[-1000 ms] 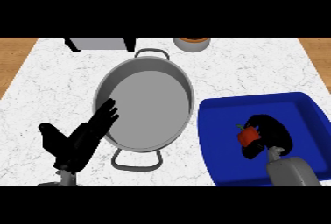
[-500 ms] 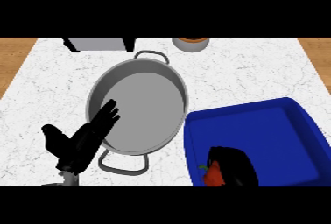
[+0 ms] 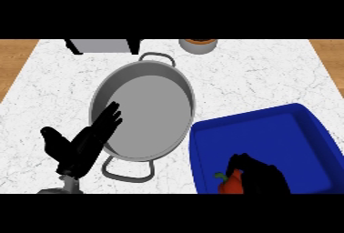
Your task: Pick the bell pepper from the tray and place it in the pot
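One red bell pepper [image 3: 232,184] gripped in R hand [image 3: 262,179], over tray [image 3: 269,132].

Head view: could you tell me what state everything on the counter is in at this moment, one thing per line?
Pot: upright, nothing inside.
Tray: on the counter, right of the pot.
Bell pepper: at the tray's near edge, held by the right robot hand.
Right robot hand: curled round the bell pepper.
Left robot hand: open, resting by the pot's left rim.
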Motion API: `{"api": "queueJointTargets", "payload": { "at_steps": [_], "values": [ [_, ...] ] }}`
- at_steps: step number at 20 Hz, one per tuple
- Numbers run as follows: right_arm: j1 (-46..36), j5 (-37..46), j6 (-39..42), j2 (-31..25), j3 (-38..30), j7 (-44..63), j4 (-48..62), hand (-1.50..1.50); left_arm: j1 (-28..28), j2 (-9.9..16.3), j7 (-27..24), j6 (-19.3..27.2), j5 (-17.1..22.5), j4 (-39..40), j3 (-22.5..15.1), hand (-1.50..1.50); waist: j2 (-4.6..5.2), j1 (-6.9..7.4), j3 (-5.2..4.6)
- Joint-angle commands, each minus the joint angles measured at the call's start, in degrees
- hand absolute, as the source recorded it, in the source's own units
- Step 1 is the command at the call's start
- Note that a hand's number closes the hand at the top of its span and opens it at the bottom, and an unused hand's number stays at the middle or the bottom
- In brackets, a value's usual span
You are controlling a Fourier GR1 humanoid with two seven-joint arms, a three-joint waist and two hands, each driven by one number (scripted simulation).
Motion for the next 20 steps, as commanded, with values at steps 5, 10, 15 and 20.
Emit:
{"api": "queueJointTargets", "payload": {
  "at_steps": [5, 10, 15, 20],
  "values": [
    [-5.99, 2.79, 9.08, 0.78, 1.73, 4.67, -23.03, 1.50, -0.53, -0.11, -0.01, -0.64, 0.14, 0.19, 0.15, 0.00, 0.09, 0.38, -0.04],
    [-17.86, 0.96, 13.61, 11.12, 2.63, 7.74, -21.12, 1.50, -2.10, 0.34, 2.63, -0.68, 1.02, -1.84, 0.64, 0.00, 0.17, 0.95, -0.04],
    [-33.83, -8.18, 14.13, 12.28, -3.50, 15.64, -14.23, 1.50, -0.67, 0.64, 1.80, -2.24, 1.98, -1.25, 0.97, 0.00, 0.37, 2.04, -0.10],
    [-46.42, -16.41, 11.06, 12.37, -11.13, 19.42, -5.03, 1.50, 0.02, -2.65, -2.28, -0.31, -2.21, 1.94, -1.92, 0.00, 0.33, 1.72, -0.08]
  ]
}}
